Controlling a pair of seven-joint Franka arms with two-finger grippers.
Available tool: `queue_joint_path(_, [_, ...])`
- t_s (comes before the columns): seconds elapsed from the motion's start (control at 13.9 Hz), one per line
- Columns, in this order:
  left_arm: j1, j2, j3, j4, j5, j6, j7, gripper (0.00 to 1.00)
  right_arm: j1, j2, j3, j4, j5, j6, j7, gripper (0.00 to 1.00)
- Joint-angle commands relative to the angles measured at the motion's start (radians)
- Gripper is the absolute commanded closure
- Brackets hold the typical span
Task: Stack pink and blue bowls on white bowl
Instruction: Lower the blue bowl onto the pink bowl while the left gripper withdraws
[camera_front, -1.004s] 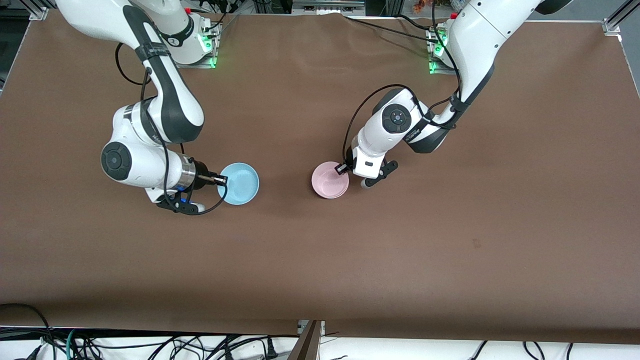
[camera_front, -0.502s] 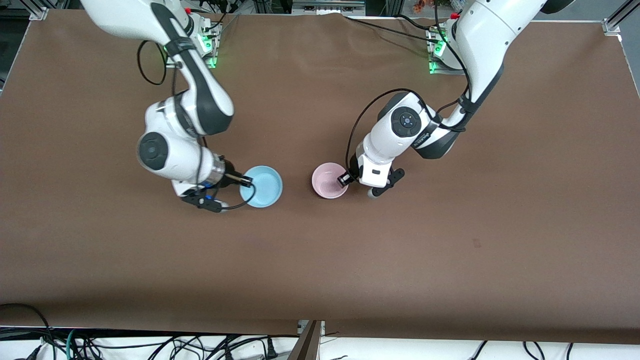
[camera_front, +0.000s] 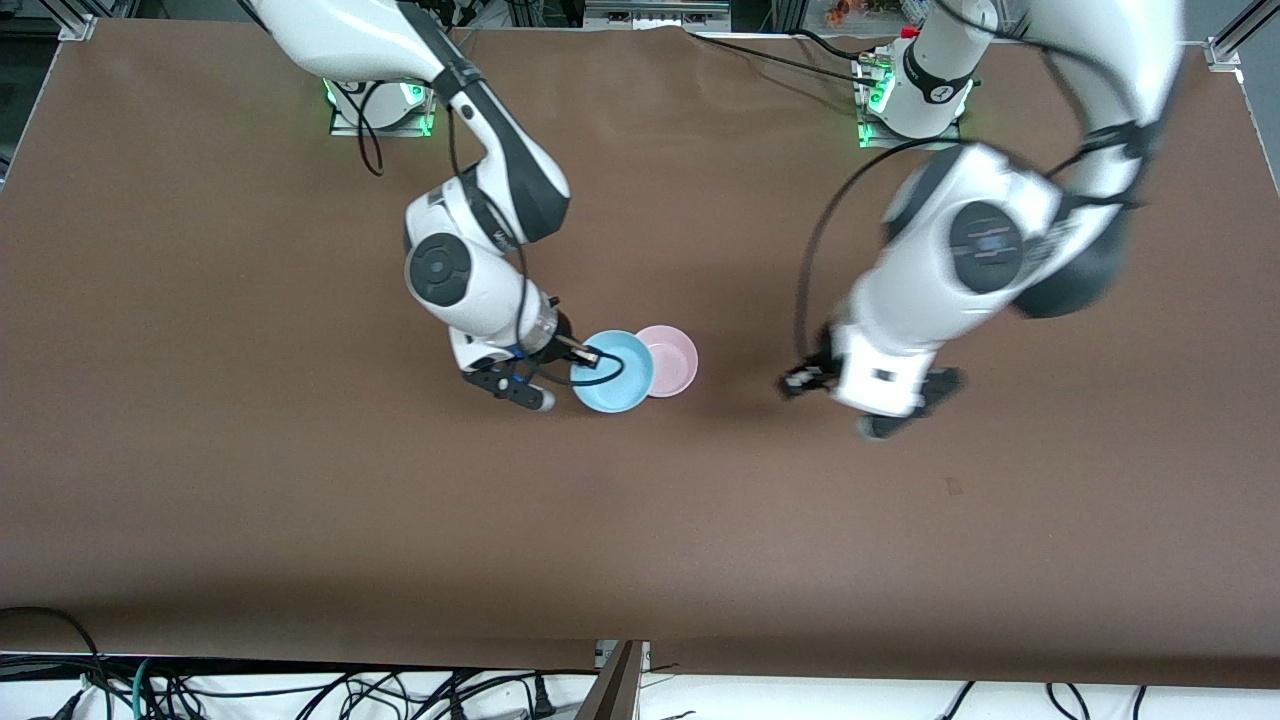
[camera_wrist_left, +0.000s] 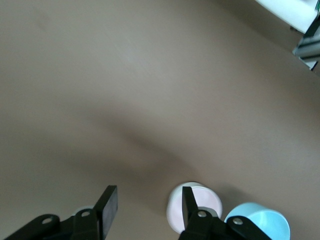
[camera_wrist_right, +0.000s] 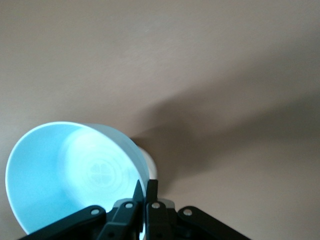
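Note:
My right gripper (camera_front: 585, 355) is shut on the rim of the light blue bowl (camera_front: 612, 375) and holds it tilted over the edge of the pale pink bowl (camera_front: 672, 358), which sits on the table. In the right wrist view the fingertips (camera_wrist_right: 145, 187) pinch the blue bowl's wall (camera_wrist_right: 65, 170), and a pale rim (camera_wrist_right: 151, 170) shows beneath it. My left gripper (camera_front: 805, 378) is open and empty, raised over bare table toward the left arm's end. Its wrist view shows the gripper (camera_wrist_left: 147, 202), the pale bowl (camera_wrist_left: 202, 202) and the blue bowl (camera_wrist_left: 262, 225). No separate white bowl shows.
The brown table (camera_front: 300, 500) holds nothing else. Both arm bases stand along its edge farthest from the front camera. Cables hang below the edge nearest that camera.
My right gripper carried the blue bowl toward the left arm's end until it overlaps the pink bowl. My left gripper left the pink bowl's rim and rose away toward its own end.

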Motion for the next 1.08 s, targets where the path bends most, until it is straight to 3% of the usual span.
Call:
queue_joint_path(0.0, [0.068,0.024,-0.007,0.093,0.012,-0.106,0.209,0.20,0.071,0.067,-0.014,0.046,-0.017,0.078,0.070,1.00])
queue_joint_path(0.29, [0.190,-0.057,0.000,0.091,0.021,-0.165,0.479,0.10,0.102,0.096,-0.014,0.045,-0.056,0.090,0.078,1.00])
queue_joint_path(0.36, [0.203,-0.064,0.000,0.090,0.027,-0.172,0.501,0.00,0.108,0.100,-0.012,0.045,-0.056,0.090,0.077,1.00])
queue_joint_path(0.5, [0.248,-0.069,-0.010,0.091,0.051,-0.179,0.519,0.00,0.111,0.104,-0.012,0.041,-0.062,0.090,0.077,1.00])
queue_joint_path(1.0, [0.253,-0.124,-0.007,0.088,0.051,-0.229,0.605,0.00,0.112,0.103,-0.014,0.028,-0.083,0.061,0.065,1.00])
